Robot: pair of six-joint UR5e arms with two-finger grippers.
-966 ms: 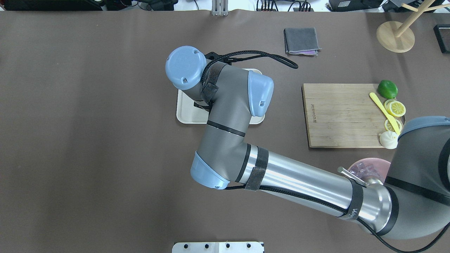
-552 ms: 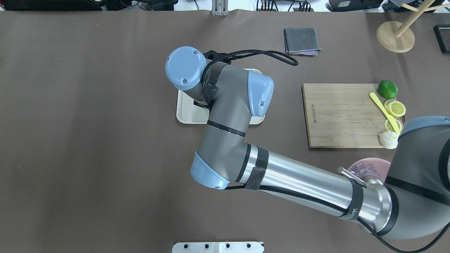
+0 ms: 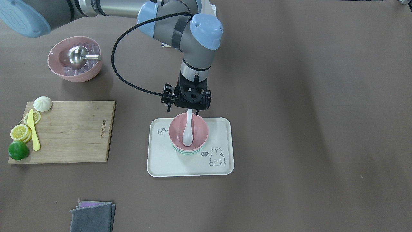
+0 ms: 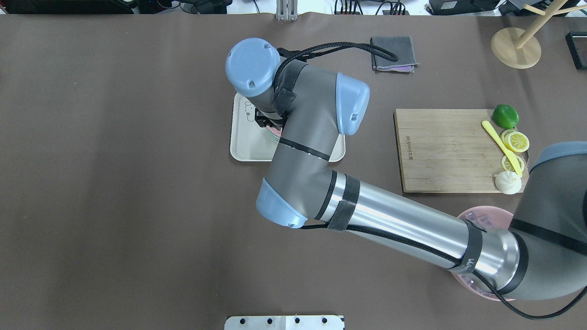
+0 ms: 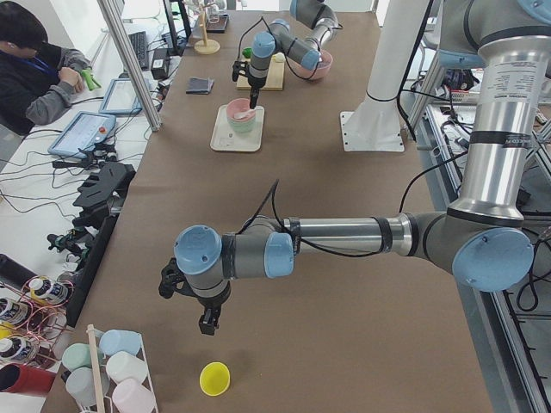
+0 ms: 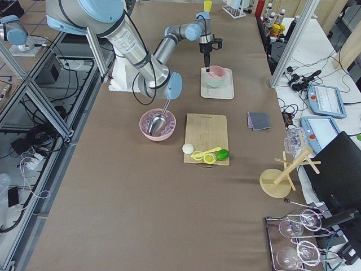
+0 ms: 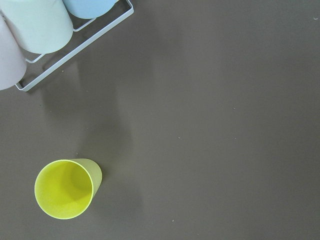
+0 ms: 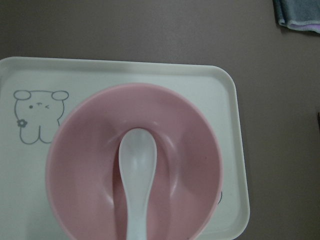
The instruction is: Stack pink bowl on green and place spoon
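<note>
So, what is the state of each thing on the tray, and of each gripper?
pink bowl: upright, stacked on the green bowls.
green bowls: nested, on the tray, under the pink bowl.
spoon: scoop inside the pink bowl, handle up toward the right gripper.
right gripper: above the spoon's handle; open or shut, cannot tell.
left gripper: far from the tray; cannot tell.

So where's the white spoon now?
In the front-facing view, the spoon lies inside the pink bowl, which sits on the green bowls on the white tray, mid-table.

A yellow knife (image 3: pixel 32 130) lies over lemon slices (image 3: pixel 19 132) on the cutting board (image 3: pixel 74 135).
</note>
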